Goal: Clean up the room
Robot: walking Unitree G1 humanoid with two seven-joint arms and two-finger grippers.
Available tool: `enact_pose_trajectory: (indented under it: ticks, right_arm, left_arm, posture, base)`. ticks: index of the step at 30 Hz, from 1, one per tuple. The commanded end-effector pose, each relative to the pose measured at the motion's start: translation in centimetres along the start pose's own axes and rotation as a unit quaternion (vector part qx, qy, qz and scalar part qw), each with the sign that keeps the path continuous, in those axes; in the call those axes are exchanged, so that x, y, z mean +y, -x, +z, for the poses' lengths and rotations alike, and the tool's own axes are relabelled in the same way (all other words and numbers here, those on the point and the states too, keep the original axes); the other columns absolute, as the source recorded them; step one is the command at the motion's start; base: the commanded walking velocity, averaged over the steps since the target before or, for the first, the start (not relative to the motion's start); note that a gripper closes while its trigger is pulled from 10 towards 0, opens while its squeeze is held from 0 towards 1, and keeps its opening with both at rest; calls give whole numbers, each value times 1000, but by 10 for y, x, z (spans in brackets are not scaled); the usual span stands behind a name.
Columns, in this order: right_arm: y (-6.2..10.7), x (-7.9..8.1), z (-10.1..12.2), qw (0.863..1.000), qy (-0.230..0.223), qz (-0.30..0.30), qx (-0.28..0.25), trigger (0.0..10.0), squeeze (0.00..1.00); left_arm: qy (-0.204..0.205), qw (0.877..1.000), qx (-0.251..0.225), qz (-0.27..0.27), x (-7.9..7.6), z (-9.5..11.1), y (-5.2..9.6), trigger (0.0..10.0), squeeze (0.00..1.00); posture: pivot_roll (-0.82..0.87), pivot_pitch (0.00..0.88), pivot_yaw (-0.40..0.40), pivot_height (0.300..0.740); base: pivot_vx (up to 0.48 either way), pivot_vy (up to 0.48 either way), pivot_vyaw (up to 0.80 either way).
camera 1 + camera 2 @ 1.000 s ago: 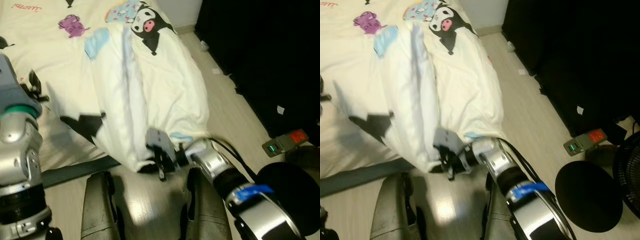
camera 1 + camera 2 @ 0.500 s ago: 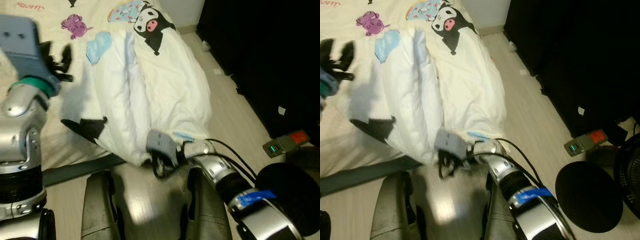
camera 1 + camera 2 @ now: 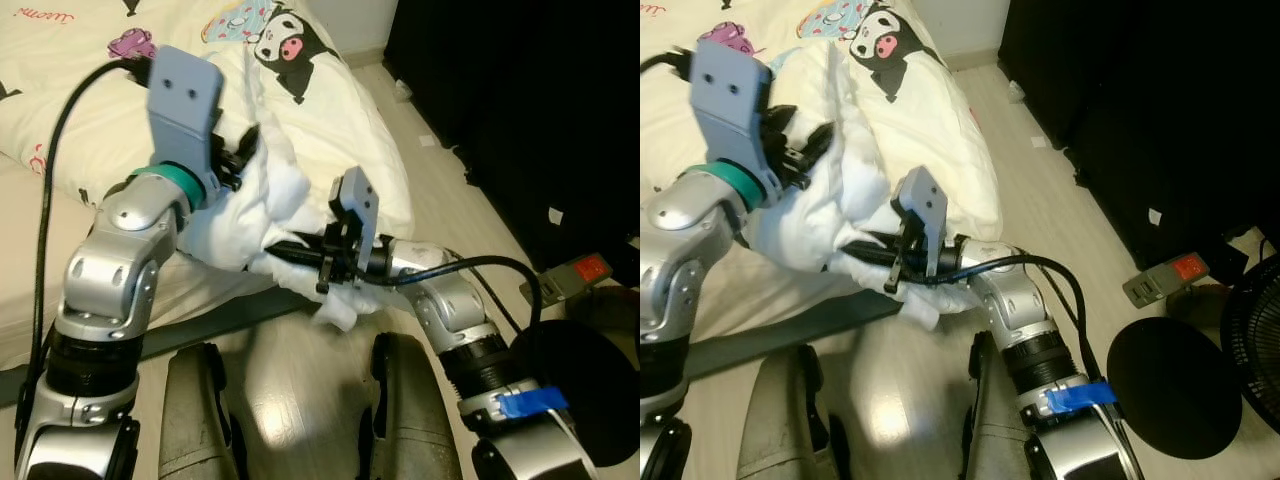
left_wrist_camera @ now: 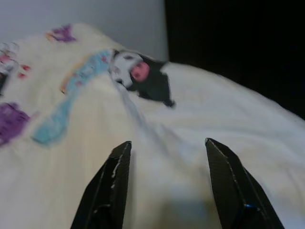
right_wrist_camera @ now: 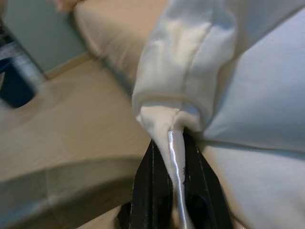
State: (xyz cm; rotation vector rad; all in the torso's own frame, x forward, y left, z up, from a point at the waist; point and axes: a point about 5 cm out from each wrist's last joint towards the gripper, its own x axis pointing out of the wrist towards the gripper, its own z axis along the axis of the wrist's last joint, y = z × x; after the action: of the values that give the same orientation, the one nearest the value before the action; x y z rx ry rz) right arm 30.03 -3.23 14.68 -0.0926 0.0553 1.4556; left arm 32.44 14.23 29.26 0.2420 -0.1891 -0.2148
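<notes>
bed: low mattress (image 3: 60, 300) with a cream sheet, dark grey base strip along its floor-side edge; far end cut off by the frame.
duvet: big white padded duvet with cartoon prints (image 3: 330, 130) (black-and-white character with pink nose, light blue and purple patches). Lies on the bed, one side spilling over the edge toward the pale wood floor (image 3: 470, 230). Near corner is bunched and lifted off the floor between the two claws.
duvet detail: prints are blurred in the left wrist view; the smaller motifs are not readable.
dark area: black mass right of the floor strip, too dark to identify.
fan: round black base (image 3: 1180, 385) and part of a grille at the frame edge, rest cut off.
power strip: grey block with red switch and green light (image 3: 1160, 278) on the floor near the fan.
left claw: (image 4: 164, 183) raised over the bunched duvet on the bed side, fingers spread apart, fabric lying between and just beyond them. Cannot tell if the tips actually touch the cloth.
right claw: (image 5: 174, 191) fingers pinched together on a folded hem of the duvet, cloth held up clear of the floor beside the bed edge. In the head views the fingertips are partly buried in fabric.
robot legs: two grey shells (image 3: 195, 420) at the bottom, cut off.
</notes>
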Motion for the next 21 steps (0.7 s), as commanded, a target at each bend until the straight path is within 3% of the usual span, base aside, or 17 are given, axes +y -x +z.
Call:
enact_pose_trajectory:
  ticks: [1,3,9,10,12,13,14,15,21]
  right_arm:
    - [-5,11,-20,998,-1,29,51,10000,0]
    - [-8,20,-54,991,-4,30,128,10000,0]
    - [-5,17,-68,988,-22,-12,155,10000,0]
    - [-3,12,-66,987,-28,-32,152,10000,0]
    - [-2,8,-63,988,-30,-44,147,10000,0]
    - [-1,5,-60,988,-30,-50,144,10000,0]
    - [-1,5,-60,988,-30,-50,144,10000,0]
    - [0,4,-58,988,-33,-54,142,10000,0]
    - [1,5,-57,988,-38,-57,138,10000,0]
  left_arm:
    - [5,1000,7,18,4,0,-1,10000,1000]
    - [10,1000,3,30,12,9,-1,10000,1000]
    - [-13,999,22,24,10,6,5,10000,1000]
    - [-28,999,42,21,6,-3,9,10000,843]
    - [-42,997,64,19,1,-14,12,10000,816]
    - [-56,995,83,24,-2,-24,14,10000,714]
    - [-56,995,83,24,-2,-24,14,10000,714]
    - [-65,992,102,29,-4,-32,16,10000,0]
    - [-74,980,161,85,-1,-61,14,10000,0]
  posture:
    - [40,218,11,524]
    - [52,221,8,524]
    - [57,223,7,524]
    - [58,223,9,524]
    - [56,221,9,524]
    - [56,221,9,524]
    - [56,221,9,524]
    - [56,219,9,524]
    - [53,214,9,524]
  base:
    - [0,0,0]
    - [0,0,0]
    - [0,0,0]
    - [0,0,0]
    - [0,0,0]
    - [0,0,0]
    - [0,0,0]
    - [0,0,0]
    - [0,0,0]
